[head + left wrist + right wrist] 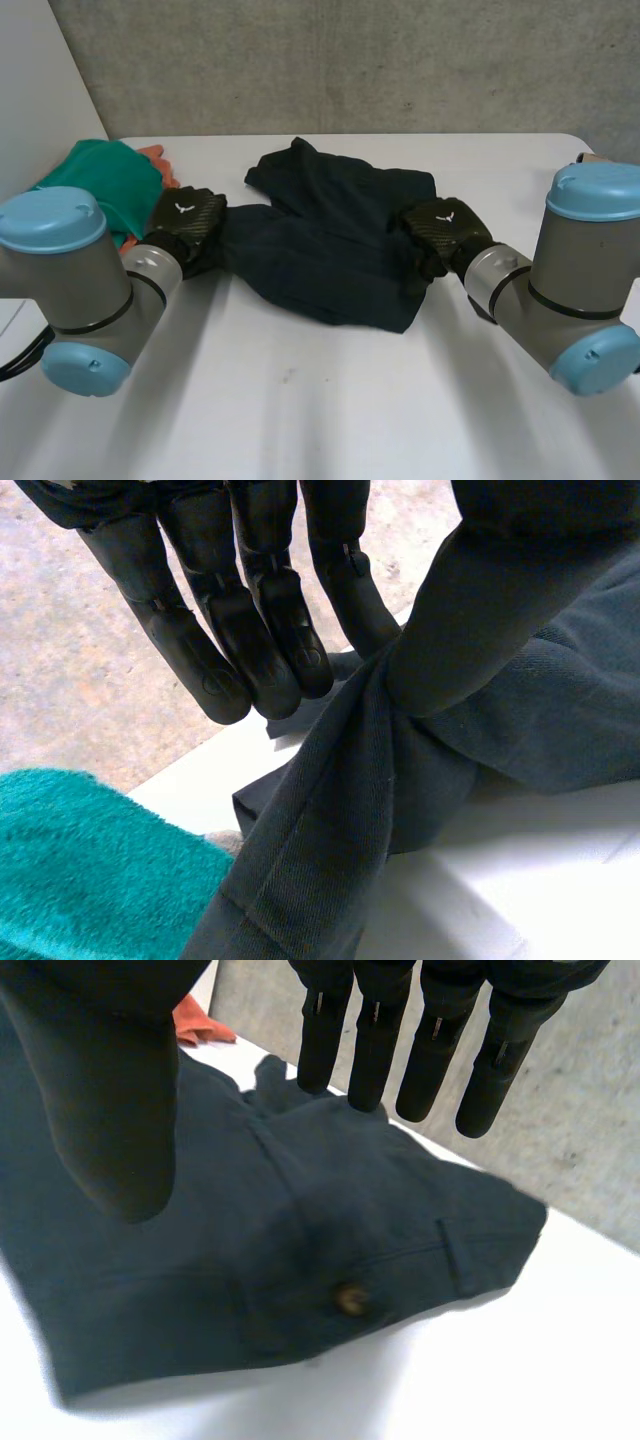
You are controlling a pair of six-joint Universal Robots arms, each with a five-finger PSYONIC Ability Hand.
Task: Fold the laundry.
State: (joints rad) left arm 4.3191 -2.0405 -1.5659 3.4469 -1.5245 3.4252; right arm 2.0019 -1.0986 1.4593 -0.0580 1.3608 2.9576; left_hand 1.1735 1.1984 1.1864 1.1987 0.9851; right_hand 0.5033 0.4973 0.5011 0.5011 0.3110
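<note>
A dark navy twill garment [330, 250] is spread, crumpled, across the middle of the white tabletop [330, 400]. A brown button [350, 1300] is seen on the waistband. The garment's left edge is bunched and pinched between the thumb and a finger of the left robot hand [188, 222]. The right robot hand [445, 232] is held at the right edge, its fingers straight and apart from the thumb. A fuzzy teal cloth [110, 180] is seen beside the left robot hand.

The left hand [187, 222] pinches dark trousers [330, 250] between thumb and straight fingers [200, 660]. The right hand [445, 232] holds its fingers [375, 1050] straight, thumb apart.
</note>
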